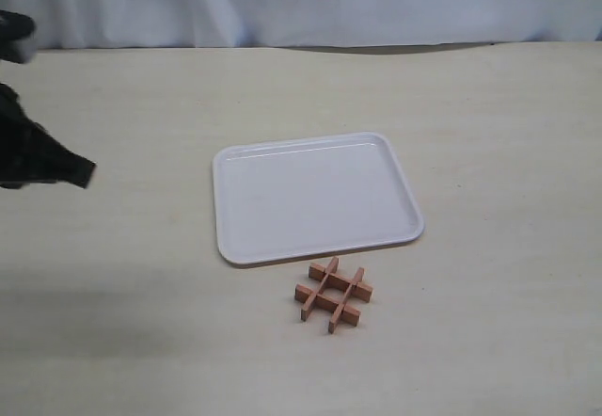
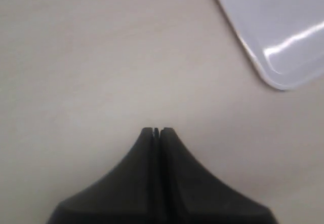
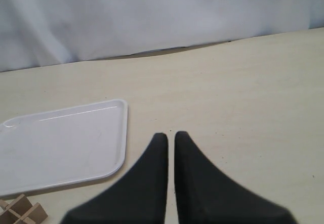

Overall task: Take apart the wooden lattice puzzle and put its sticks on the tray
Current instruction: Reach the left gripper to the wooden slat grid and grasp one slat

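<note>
the left claw [image 2: 157,131] hangs at 9 o'clock of the tray [image 1: 218,209], well apart, pressed closed on nothing. the tray lies bare on the desk [image 1: 489,152]. the wooden lattice puzzle [image 1: 333,294] sits whole on the desk at the tray's 5 o'clock, just beside the rim. the right claw [image 3: 170,134] (out of the exterior view) hovers empty, its tips all but together.

risks, as i judge them: a claw that comes down unopened would shove the grid away. tugging one of the sticks [image 1: 350,286] with the rest unpinned could drag the whole lattice.

no brand, label or writing is readable.
</note>
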Action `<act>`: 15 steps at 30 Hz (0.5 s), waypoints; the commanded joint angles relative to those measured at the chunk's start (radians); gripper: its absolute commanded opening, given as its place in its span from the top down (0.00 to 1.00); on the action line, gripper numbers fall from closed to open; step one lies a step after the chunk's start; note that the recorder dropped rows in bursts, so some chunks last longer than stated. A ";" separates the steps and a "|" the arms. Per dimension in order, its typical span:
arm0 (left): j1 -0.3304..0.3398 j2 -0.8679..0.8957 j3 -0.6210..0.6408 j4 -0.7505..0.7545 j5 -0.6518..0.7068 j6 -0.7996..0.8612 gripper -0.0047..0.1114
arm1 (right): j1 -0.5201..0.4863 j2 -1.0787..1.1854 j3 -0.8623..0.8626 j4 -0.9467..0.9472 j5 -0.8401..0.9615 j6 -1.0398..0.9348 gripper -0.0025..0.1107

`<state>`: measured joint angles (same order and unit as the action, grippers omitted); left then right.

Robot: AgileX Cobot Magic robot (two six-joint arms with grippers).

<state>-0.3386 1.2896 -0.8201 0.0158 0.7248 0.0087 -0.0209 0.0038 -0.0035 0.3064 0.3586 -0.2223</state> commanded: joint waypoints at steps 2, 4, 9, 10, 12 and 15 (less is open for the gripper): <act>-0.277 0.121 -0.008 0.003 -0.021 -0.074 0.96 | -0.004 0.008 0.004 -0.001 -0.013 0.001 0.94; -0.377 0.189 -0.013 0.027 -0.052 -0.114 0.96 | -0.004 0.008 0.004 -0.001 -0.013 0.001 0.94; -0.596 0.421 -0.124 0.102 -0.069 -0.236 0.96 | -0.004 0.008 0.004 -0.001 -0.013 0.001 0.94; -0.630 0.464 -0.158 0.109 -0.063 -0.248 0.96 | -0.004 0.008 0.004 -0.001 -0.013 0.001 0.94; -0.680 0.531 -0.216 0.118 -0.049 -0.248 0.96 | -0.004 0.008 0.004 -0.001 -0.013 0.001 0.94; -0.720 0.600 -0.276 0.122 -0.039 -0.248 0.96 | -0.004 0.008 0.004 -0.001 -0.013 0.001 0.94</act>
<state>-1.0208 1.8338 -1.0483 0.1233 0.6743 -0.2213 -0.0209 0.0038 -0.0035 0.3064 0.3586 -0.2223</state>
